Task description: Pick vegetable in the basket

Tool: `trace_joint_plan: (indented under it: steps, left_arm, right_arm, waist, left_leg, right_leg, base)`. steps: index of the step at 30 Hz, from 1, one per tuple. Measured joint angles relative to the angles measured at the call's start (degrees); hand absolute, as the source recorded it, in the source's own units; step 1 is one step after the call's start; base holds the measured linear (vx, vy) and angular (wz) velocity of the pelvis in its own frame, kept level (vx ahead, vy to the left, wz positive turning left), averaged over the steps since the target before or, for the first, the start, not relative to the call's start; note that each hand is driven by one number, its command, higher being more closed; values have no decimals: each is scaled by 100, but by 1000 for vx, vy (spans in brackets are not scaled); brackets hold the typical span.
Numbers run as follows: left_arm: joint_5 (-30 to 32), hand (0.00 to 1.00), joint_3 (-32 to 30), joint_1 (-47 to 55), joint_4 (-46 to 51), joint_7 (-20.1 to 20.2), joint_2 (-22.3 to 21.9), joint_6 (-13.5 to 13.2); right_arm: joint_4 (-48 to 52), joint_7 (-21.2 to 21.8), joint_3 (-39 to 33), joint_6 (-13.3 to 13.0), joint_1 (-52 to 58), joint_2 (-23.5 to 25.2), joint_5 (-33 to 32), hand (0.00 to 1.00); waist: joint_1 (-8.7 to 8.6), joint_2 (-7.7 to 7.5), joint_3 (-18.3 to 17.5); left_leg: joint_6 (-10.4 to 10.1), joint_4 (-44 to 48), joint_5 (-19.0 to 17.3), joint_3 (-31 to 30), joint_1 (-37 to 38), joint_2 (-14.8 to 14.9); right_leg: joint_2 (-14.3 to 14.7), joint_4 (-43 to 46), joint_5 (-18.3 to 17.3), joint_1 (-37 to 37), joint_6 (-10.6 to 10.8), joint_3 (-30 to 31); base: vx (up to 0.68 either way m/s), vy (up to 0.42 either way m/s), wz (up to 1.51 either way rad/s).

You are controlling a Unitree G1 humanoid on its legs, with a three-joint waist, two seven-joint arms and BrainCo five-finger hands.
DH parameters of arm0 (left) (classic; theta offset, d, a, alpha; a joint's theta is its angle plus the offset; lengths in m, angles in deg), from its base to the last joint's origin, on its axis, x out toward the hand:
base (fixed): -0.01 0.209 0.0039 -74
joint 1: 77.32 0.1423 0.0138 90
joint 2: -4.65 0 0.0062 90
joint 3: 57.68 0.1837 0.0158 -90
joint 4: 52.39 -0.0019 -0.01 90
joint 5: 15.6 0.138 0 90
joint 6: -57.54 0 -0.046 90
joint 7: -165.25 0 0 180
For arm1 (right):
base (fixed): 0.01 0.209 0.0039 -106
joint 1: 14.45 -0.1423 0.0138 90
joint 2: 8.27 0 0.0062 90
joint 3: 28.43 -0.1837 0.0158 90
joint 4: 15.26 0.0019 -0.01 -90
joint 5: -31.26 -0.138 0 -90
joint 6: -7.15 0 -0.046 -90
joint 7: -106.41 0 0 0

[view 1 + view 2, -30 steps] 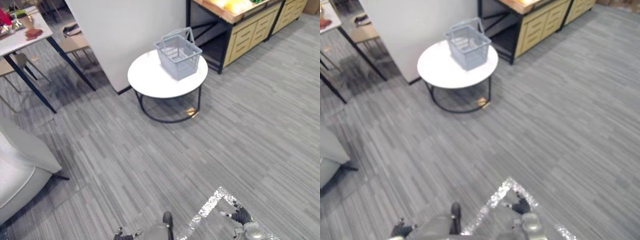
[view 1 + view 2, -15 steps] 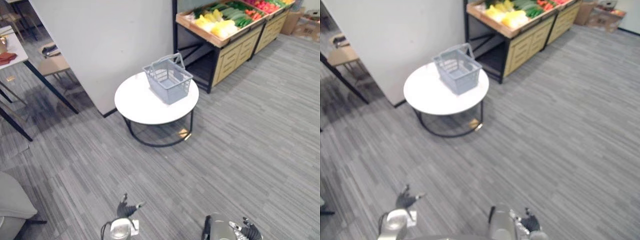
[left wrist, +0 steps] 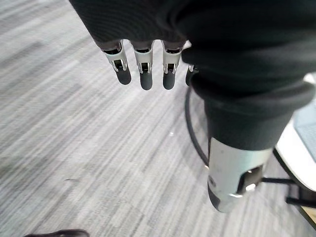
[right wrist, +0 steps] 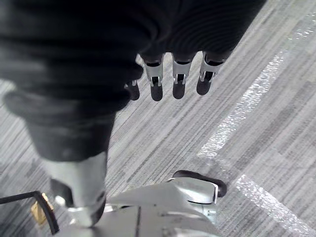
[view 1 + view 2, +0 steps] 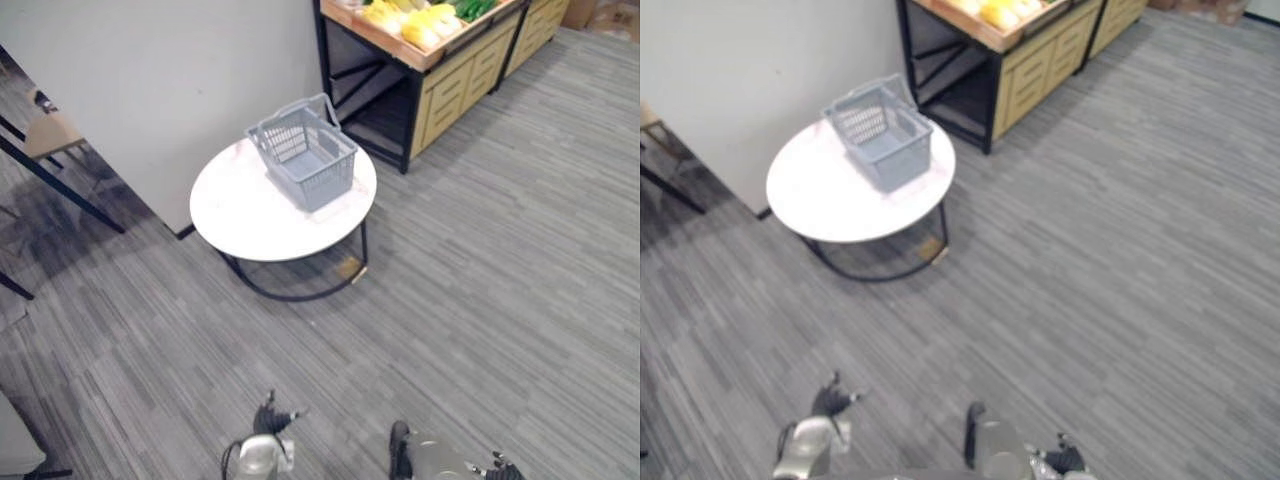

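Observation:
An empty grey plastic basket (image 5: 322, 186) stands on a round white table (image 5: 245, 215) with a black wire frame. Behind it to the right, a wooden stand (image 5: 452, 72) holds yellow vegetables (image 5: 412, 22) and green ones (image 5: 476, 7) at the top edge. My left hand (image 5: 272, 419) is held high over the carpet, far from the table, and its fingers (image 3: 141, 69) are straight and hold nothing. My right hand (image 5: 499, 466) is at the bottom right, its fingers (image 4: 178, 80) also straight and empty.
A white partition wall (image 5: 170, 80) rises right behind the table. A chair (image 5: 52, 130) and dark table legs (image 5: 60, 185) stand at the far left. Grey striped carpet (image 5: 500, 280) lies between me and the table.
The whole picture has shifted as the camera moved: the table and basket now sit further left and the stand nearer the top edge. Both hands stay above table height and empty.

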Motion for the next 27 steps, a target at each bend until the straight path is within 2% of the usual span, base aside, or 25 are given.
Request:
trace_joint_plan:
  steps: [1, 2, 3, 4, 5, 6, 7, 8, 9, 10, 11, 12, 14, 15, 16, 17, 18, 19, 20, 22, 23, 24, 25, 26, 27]
  left_arm:
    - [-70, 0, -95, 174, -94, 99, -31, 39]
    - [-50, 0, -259, 121, -135, 149, -78, 51]
    - [-4, 0, -310, 115, -141, 193, -98, 58]
    - [38, 0, -503, 118, -134, 277, -169, 42]
    - [38, 0, -587, 118, -127, 286, -206, 32]
    - [38, 0, -696, 117, -125, 321, -207, 13]
    - [43, 0, -721, 120, -128, 326, -194, 14]
    - [50, 0, -813, 135, -135, 329, -184, 17]
    - [55, 0, -938, 163, -147, 328, -183, 52]
    - [84, 0, -984, 191, -148, 328, -189, 64]
    - [198, 0, -1161, 240, -180, 323, -216, 91]
    - [256, 0, -1293, 309, -245, 315, -231, 96]
    - [262, 0, -1344, 475, -367, 313, -254, 151]
    - [238, 0, -1393, 601, -476, 291, -275, 178]
    - [263, 0, -1371, 654, -536, 297, -263, 201]
    - [268, 0, -1335, 707, -605, 308, -146, 230]
    - [275, 0, -1272, 727, -661, 305, -16, 237]
    - [275, 0, -1215, 725, -700, 306, 34, 244]
    - [274, 0, -1149, 732, -730, 307, 99, 268]
    - [275, 0, -971, 733, -737, 309, 163, 307]
    - [277, 0, -778, 731, -732, 308, 202, 311]
    - [277, 0, -666, 715, -721, 300, 231, 315]
    - [276, 0, -511, 650, -689, 283, 286, 338]
    - [269, 0, -378, 588, -676, 267, 340, 354]
    - [263, 0, -258, 486, -633, 254, 366, 353]
  right_arm:
    - [106, 56, 122, -4, -28, -86, 36, 0]
    - [183, 92, 206, -1, -81, -143, 38, 0]
    - [221, 100, 266, 0, -102, -161, 39, 0]
    - [318, 107, 431, -8, -208, -219, 42, 0]
    - [356, 109, 513, -11, -268, -244, 40, 0]
    - [400, 179, 695, -22, -464, -265, 40, 0]
    - [449, 214, 756, -27, -517, -249, 37, 0]
    - [523, 230, 861, -56, -571, -219, 37, 0]
    - [571, 239, 930, -77, -582, -167, 34, 0]
    - [595, 239, 980, -81, -584, -153, 33, 0]
    - [704, 246, 1120, -82, -480, -138, 33, 0]
    - [732, 261, 1253, -83, -411, -127, 34, 0]
    - [735, 272, 1379, -84, -368, -139, 33, 0]
    - [722, 275, 1411, -82, -331, -136, 32, 0]
    - [716, 276, 1409, -81, -273, -104, 33, 0]
    - [668, 312, 1456, -77, -235, 1, 35, 0]
    - [676, 356, 1532, -95, -242, 116, 37, 0]
    - [674, 370, 1532, -98, -239, 149, 38, 0]
    - [671, 405, 1518, -125, -207, 159, 42, 0]
    - [662, 460, 1479, -146, -207, 80, 92, 0]
    - [609, 466, 1479, -145, -180, 41, 163, 0]
    - [558, 465, 1479, -146, -161, 41, 196, 0]
    - [570, 477, 1414, -162, -153, 46, 206, 0]
    - [597, 472, 1387, -188, -163, 40, 205, 0]
    - [634, 470, 1378, -190, -174, 29, 206, 0]
  waist:
    - [42, 42, -7]
    - [138, 64, 19]
    - [179, 56, 32]
    - [285, 101, 30]
    - [301, 126, 30]
    - [330, 170, 27]
    - [341, 170, 27]
    - [367, 168, 29]
    - [445, 161, 26]
    - [467, 160, 21]
    - [469, 160, 22]
    - [466, 161, 21]
    - [476, 193, 1]
    - [526, 189, -19]
    - [591, 185, -102]
    - [657, -62, -197]
    - [631, -233, -287]
    - [609, -288, -331]
    - [612, -375, -398]
    - [602, -395, -413]
    - [575, -390, -407]
    - [558, -374, -396]
    - [509, -373, -365]
    - [469, -385, -346]
    - [399, -384, -340]
  left_leg:
    - [-52, 807, 193, 54, -295, 104]
    - [2, 1420, -42, 228, -586, 168]
    - [46, 1597, -228, 336, -675, 157]
    - [235, 1691, -698, 554, -883, 58]
    - [320, 1640, -866, 654, -1001, 41]
    - [467, 1028, -1140, 954, -1288, 9]
    - [530, 574, -1162, 1081, -1332, -13]
    - [553, -244, -1157, 1254, -1360, -47]
    - [684, -1414, -1046, 1266, -1325, -163]
    - [754, -2020, -930, 1232, -1255, -222]
    - [771, -2959, -653, 1133, -1199, -288]
    - [734, -3429, -508, 922, -1248, -317]
    - [761, -3631, -464, 789, -1374, -187]
    - [709, -3525, -99, 834, -1418, -113]
    - [762, -3406, 199, 857, -1394, -149]
    - [864, -3201, 317, 970, -1458, -273]
    - [949, -3043, 104, 973, -1524, -423]
    - [963, -2958, 37, 981, -1548, -465]
    - [1084, -2900, -127, 1029, -1505, -596]
    - [1214, -3028, -327, 1108, -1186, -745]
    - [1271, -3153, -486, 1128, -847, -864]
    - [1296, -3207, -561, 1125, -681, -914]
    - [1356, -3250, -734, 1113, -363, -989]
    - [1382, -3292, -833, 1096, -16, -1040]
    - [1386, -3368, -910, 1042, 273, -1065]
  right_leg:
    - [3, -55, -58, 238, -70, -27]
    - [24, -219, -80, 566, -103, -35]
    - [25, -332, -83, 744, -107, -22]
    - [-7, -618, -91, 1165, -122, 27]
    - [-10, -737, -99, 1309, -134, 29]
    - [-39, -989, -84, 1548, -105, 43]
    - [-65, -1055, -79, 1619, -69, 52]
    - [-108, -1118, -107, 1708, -8, 103]
    - [-198, -1133, -158, 1797, 121, 176]
    - [-246, -1137, -191, 1855, 194, 206]
    - [-336, -1147, -291, 1990, 340, 227]
    - [-426, -1148, -385, 2119, 501, 251]
    - [-478, -1229, -509, 2325, 705, 343]
    - [-497, -1355, -568, 2505, 817, 433]
    - [-565, -1419, -572, 2595, 824, 541]
    - [-724, -1413, -483, 2574, 750, 791]
    - [-844, -1358, -196, 2503, 711, 930]
    - [-897, -1255, -51, 2431, 730, 1020]
    - [-979, -881, 186, 2254, 826, 1222]
    - [-1117, 450, 584, 1721, 927, 1512]
    - [-1201, 1522, 1217, 1279, 1047, 1628]
    - [-1232, 2067, 1464, 1081, 1106, 1682]
    - [-1238, 3164, 1432, 643, 1075, 1737]
    - [-1180, 3895, 1186, 327, 1008, 1628]
    - [-1147, 4174, 767, 100, 850, 1345]
  base:
    - [343, -52, 6]
    - [290, -37, 7]
    - [315, -8, 0]
    - [187, 20, -8]
    - [268, 64, -14]
    - [144, 72, -14]
    - [127, 87, -19]
    - [119, 100, -29]
    - [206, 160, -31]
    - [314, 234, -26]
    - [398, 295, -11]
    - [372, 279, -9]
    - [432, 356, -23]
    - [474, 410, -33]
    - [471, 416, -37]
    - [458, 378, -8]
    - [436, 365, 2]
    - [449, 364, 15]
    - [440, 363, 0]
    - [437, 351, 1]
    - [341, 270, 9]
    - [403, 297, 10]
    - [380, 229, 11]
    - [494, 196, 20]
    - [401, 98, 31]
